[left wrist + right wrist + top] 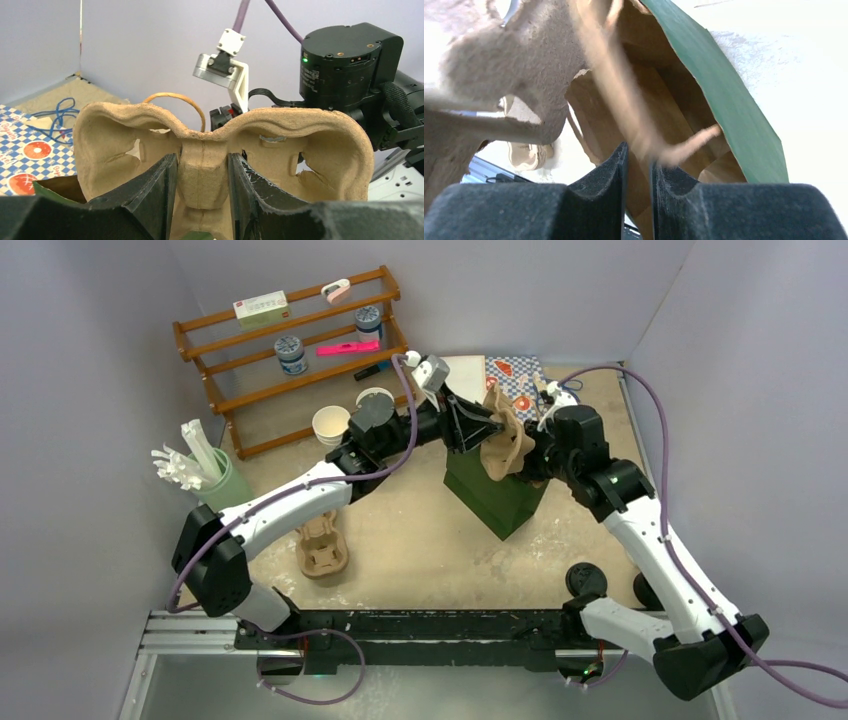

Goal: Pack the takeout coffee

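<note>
Two pulp carriers are in view. The spare carrier lies on the table, to the left of the left pincer and well back from it, toward the arm bases. The held carrier is in the left pincer itself: the fingers are clamped on the two sides of its middle ridge, and it stands on edge. Just under this pincer is the dark green paper bag, upright, with its mouth open. On the right side of the bag is the right pincer. Its jaws stand a little apart, with a narrow slit between them and nothing in the slit. The tan bag handle, blurred, passes just beyond its fingertips. Well behind the right pincer, near the base of its arm, are two round black tops. Whether one of them is the takeout coffee I cannot tell.
</note>
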Robot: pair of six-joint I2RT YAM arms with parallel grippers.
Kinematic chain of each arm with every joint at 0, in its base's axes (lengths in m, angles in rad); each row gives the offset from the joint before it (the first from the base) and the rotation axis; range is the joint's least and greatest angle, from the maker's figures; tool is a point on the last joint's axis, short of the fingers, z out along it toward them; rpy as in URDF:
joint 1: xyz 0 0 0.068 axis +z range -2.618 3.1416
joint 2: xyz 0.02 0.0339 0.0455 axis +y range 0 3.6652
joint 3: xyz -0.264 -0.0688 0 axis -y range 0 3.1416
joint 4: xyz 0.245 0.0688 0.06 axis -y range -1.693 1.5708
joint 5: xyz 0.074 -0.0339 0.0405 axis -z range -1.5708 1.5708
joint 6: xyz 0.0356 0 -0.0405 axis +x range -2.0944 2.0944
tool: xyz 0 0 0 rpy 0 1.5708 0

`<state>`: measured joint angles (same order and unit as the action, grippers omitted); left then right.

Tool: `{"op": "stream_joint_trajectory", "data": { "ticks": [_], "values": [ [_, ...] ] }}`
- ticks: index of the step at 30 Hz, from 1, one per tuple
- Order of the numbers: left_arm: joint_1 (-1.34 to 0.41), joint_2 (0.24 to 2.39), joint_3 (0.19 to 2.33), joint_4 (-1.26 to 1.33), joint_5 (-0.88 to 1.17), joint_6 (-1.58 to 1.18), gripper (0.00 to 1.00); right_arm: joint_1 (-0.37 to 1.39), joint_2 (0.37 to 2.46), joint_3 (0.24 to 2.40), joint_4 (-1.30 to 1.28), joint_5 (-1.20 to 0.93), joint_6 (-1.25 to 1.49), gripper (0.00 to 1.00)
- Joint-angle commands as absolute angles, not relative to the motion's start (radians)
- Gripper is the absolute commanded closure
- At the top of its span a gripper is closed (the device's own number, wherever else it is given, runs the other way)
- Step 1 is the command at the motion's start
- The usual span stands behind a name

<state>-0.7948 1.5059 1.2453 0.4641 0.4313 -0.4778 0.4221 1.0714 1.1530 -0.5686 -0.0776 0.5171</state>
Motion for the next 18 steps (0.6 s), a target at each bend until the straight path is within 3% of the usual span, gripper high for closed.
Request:
{"op": "stream_joint_trajectory", "data": {
  "ticks": [1, 18],
  "values": [
    [-0.775, 1.519, 1.205, 0.709, 0.459, -0.648, 0.77, 0.399, 1.029, 1.168, -0.55, -0.039, 0.544, 0.76],
    [-0.81, 1.504, 1.201, 0.935, 0.537, -0.786, 0.77, 0.378, 0.984, 1.206, -0.571, 0.135, 0.538, 0.74]
  ]
}}
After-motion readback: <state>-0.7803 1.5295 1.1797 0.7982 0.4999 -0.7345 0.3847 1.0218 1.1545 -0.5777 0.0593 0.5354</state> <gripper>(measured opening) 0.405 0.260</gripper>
